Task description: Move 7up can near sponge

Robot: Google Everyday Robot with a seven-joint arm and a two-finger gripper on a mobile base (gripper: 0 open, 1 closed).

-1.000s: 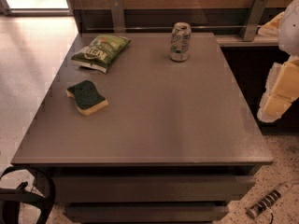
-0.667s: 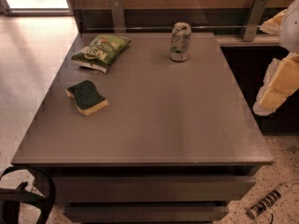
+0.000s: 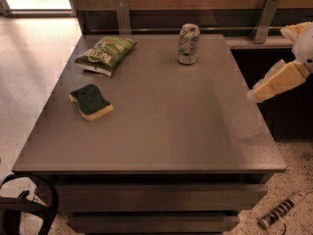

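Note:
The 7up can (image 3: 188, 44), silver-white with green markings, stands upright at the far middle of the grey table (image 3: 161, 131). The sponge (image 3: 91, 102), dark green on top over yellow foam, lies flat on the table's left side, well apart from the can. My gripper (image 3: 256, 94), cream-coloured, hangs at the right edge of the view, just past the table's right edge. It points left toward the table, is to the right of the can and nearer to me than it, and touches nothing.
A green chip bag (image 3: 105, 54) lies at the far left of the table, behind the sponge. A rail with metal posts (image 3: 264, 18) runs along the back. A striped object (image 3: 282, 210) lies on the floor at the lower right.
My gripper has swung down and to the left, closer to the table's right edge. The can, sponge and chip bag have not moved.

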